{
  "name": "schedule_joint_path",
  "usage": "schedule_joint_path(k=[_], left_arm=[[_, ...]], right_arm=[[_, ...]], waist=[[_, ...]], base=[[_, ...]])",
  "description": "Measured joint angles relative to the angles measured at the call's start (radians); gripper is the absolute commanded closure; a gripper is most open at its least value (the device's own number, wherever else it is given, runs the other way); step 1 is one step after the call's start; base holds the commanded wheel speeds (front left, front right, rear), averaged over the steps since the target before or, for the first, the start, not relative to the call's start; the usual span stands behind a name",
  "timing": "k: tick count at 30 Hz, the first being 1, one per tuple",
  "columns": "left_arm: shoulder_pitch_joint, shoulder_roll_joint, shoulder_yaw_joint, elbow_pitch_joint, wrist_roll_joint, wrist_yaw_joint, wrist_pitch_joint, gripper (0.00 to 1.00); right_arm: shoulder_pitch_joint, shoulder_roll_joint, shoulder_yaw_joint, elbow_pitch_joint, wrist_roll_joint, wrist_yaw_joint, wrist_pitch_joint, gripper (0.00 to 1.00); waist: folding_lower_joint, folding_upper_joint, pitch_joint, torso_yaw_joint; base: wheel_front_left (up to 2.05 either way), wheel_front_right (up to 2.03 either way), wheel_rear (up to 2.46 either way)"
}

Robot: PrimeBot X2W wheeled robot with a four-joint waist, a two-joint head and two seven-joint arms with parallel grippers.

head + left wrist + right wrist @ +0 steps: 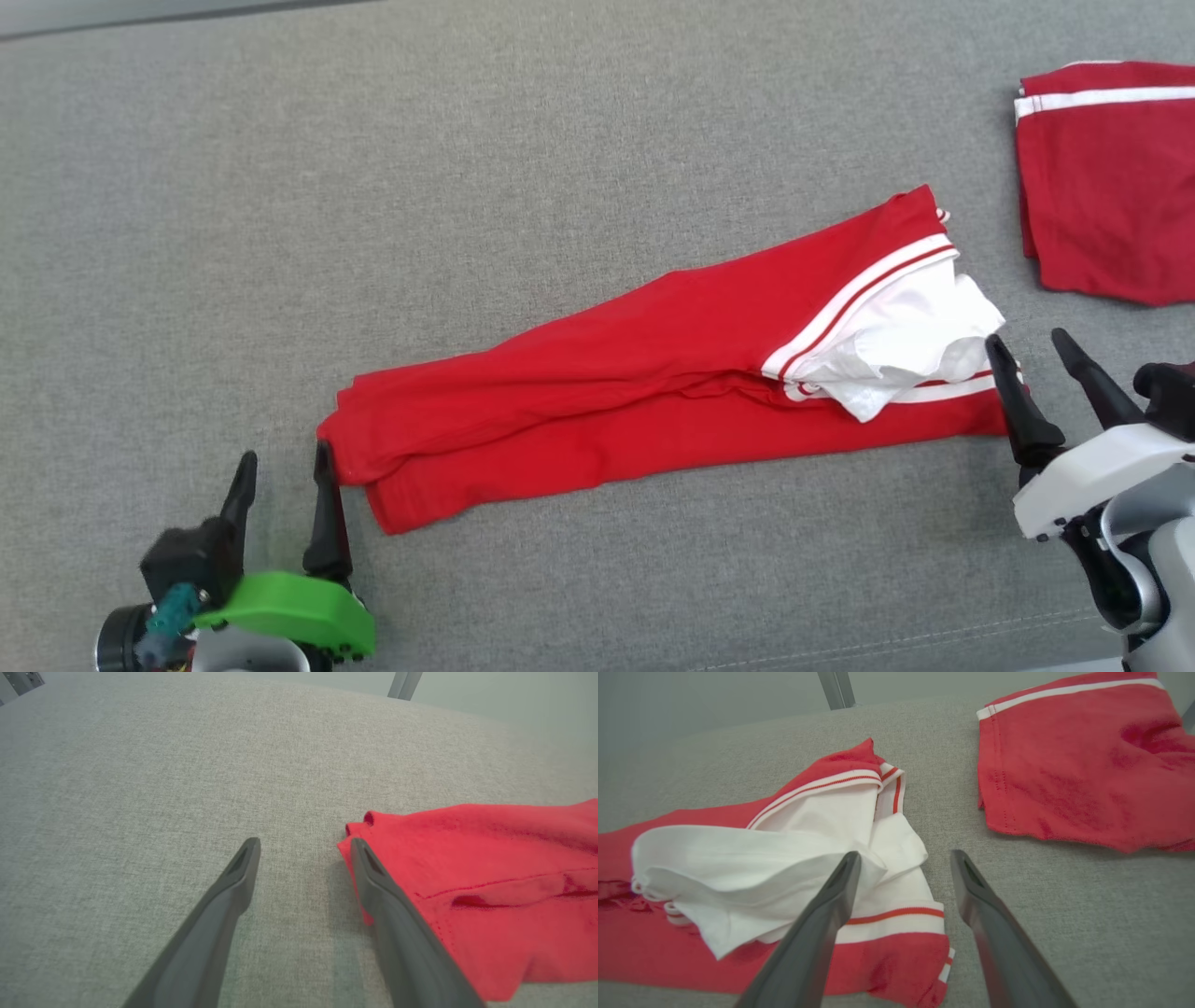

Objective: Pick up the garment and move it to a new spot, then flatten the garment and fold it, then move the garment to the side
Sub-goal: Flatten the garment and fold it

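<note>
A grey fabric surface stretched wide, and across its middle lay the garment, a long red strip with white lining spilling out at its right end. The left gripper sat at the strip's left end, fingers apart, one right at the red edge. The right gripper stood spread at the white end, gripping nothing. A second red cloth lay apart at the far right.

Grey cloth counter with two red items.
The garment lies folded long across the middle; another red piece lies apart at the far right.
</note>
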Motion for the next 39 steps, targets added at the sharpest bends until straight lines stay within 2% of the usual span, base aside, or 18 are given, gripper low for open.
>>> schedule_joint_path(k=[4,8,11,16,21,26,36,37,38,39], left_arm=[[0.048,-0.014,-0.015,0.015,0.075,0.005,-0.052,0.0],[0.053,-0.062,0.014,-0.045,0.174,0.009,-0.061,0.0],[0.054,-0.114,0.04,-0.093,0.244,0.002,-0.063,0.0],[0.054,-0.185,0.071,-0.108,0.313,-0.042,-0.063,0.0],[0.049,-0.225,0.105,-0.121,0.377,-0.072,-0.064,0.0],[0.043,-0.246,0.142,-0.12,0.417,-0.097,-0.064,0.0],[0.042,-0.265,0.186,-0.096,0.444,-0.13,-0.064,0.0],[0.042,-0.266,0.187,-0.095,0.444,-0.133,-0.064,0.0],[0.042,-0.266,0.187,-0.095,0.444,-0.133,-0.064,0.0],[0.042,-0.267,0.188,-0.095,0.444,-0.139,-0.064,0.0]], right_arm=[[0.035,0.003,-0.07,-0.04,-0.03,0.0,-0.004,0.0],[0.048,0.013,-0.12,-0.07,-0.062,0.0,0.033,0.0],[0.033,0.032,-0.119,-0.065,-0.069,0.0,0.081,0.0],[-0.051,0.03,-0.09,0.025,-0.093,0.0,0.132,0.0],[-0.102,0.019,-0.058,0.147,-0.133,0.0,0.148,0.0],[-0.126,0.02,-0.049,0.229,-0.128,0.0,0.148,0.0],[-0.17,-0.014,0.023,0.303,-0.019,-0.001,0.143,0.0],[-0.173,-0.019,0.035,0.305,0.004,-0.001,0.149,0.6],[-0.173,-0.019,0.035,0.305,0.004,-0.001,0.149,1.0],[-0.176,-0.02,0.054,0.303,0.067,-0.005,0.153,1.0]], waist=[[0.0,0.0,-0.04,0.004],[0.0,0.0001,-0.07,0.018],[0.0,0.0,-0.075,0.036],[0.0,0.0,-0.053,0.067],[0.0,0.0,-0.029,0.101],[0.0,0.0,-0.009,0.131],[0.0,0.0,-0.002,0.148],[0.0,0.0,-0.004,0.149],[0.0,0.0,-0.004,0.149],[0.0,0.0,-0.008,0.15]], base=[[0.0,0.0,0.0],[0.0,0.0,0.0],[0.0,0.0,0.0],[0.0,0.0,0.0],[0.0,0.0,0.0],[0.0,0.0,0.0],[0.0,0.0,0.0],[0.0,0.0,0.0],[0.0,0.0,0.0],[0.0,0.0,0.0]])
